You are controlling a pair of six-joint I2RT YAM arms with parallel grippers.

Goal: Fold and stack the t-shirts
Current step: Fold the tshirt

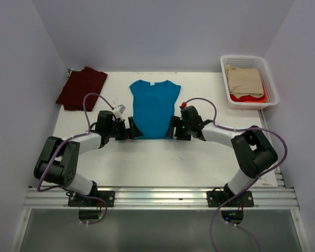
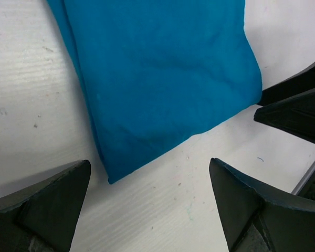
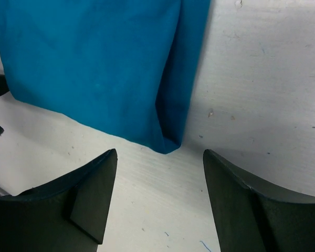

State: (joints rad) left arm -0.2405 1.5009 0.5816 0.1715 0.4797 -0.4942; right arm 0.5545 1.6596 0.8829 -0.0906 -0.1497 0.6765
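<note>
The teal-blue t-shirt (image 1: 154,107) lies flat in the middle of the white table (image 1: 163,163), collar away from me. The dark maroon t-shirt (image 1: 82,88) lies folded at the back left corner. My left gripper (image 1: 135,128) sits low at the teal shirt's near left corner, my right gripper (image 1: 173,127) at its near right corner. In the left wrist view the left gripper (image 2: 149,168) is open over bare table, the teal hem corner (image 2: 111,176) just ahead. The right gripper (image 3: 160,163) is open too, the hem corner (image 3: 168,147) at its mouth, not pinched.
A white slatted basket (image 1: 241,56) at the back right holds beige cloth (image 1: 244,80) over red cloth (image 1: 250,97). White walls close the table on three sides. The right gripper's black fingers (image 2: 299,105) show at the right edge of the left wrist view.
</note>
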